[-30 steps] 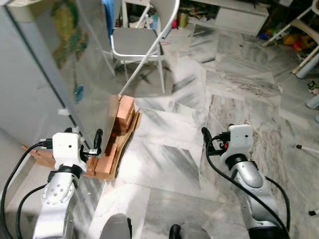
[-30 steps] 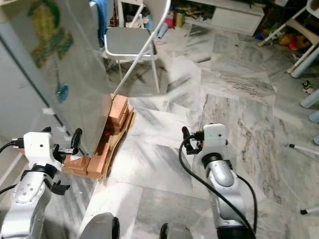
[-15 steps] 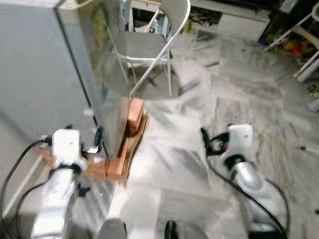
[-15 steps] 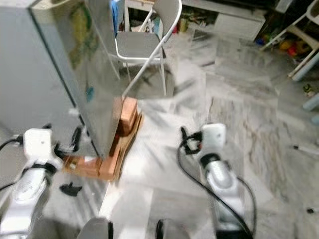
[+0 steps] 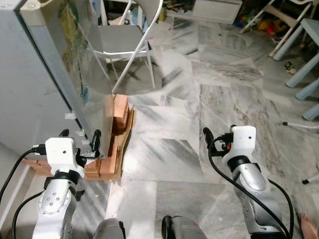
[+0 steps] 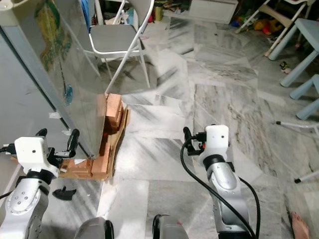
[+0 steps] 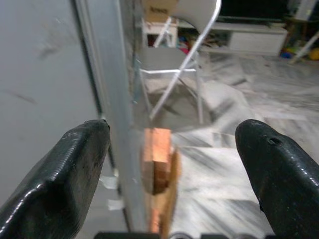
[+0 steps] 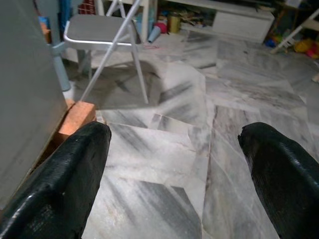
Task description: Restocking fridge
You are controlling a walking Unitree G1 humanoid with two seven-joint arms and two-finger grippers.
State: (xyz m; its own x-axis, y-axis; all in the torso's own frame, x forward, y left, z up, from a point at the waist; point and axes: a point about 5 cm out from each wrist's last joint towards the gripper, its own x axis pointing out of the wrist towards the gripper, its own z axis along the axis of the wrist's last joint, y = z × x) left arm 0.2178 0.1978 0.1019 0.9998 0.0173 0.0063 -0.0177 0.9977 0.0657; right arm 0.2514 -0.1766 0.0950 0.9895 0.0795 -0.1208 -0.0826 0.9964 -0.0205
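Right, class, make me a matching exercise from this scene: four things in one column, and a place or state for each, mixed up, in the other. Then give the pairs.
Things
1. folding chair
2. bricks
3. left gripper
4. right gripper

Places or states
A. stacked under the fridge's base
B. open, over bare marble floor
C. beyond the fridge, grey seat
D. open, at the fridge's lower corner

Pairs: 1-C, 2-A, 3-D, 4-B

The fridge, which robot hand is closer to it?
Left. The left gripper is right at the fridge's bottom corner, its open fingers either side of the edge. The right gripper is out over the marble floor, well away from it.
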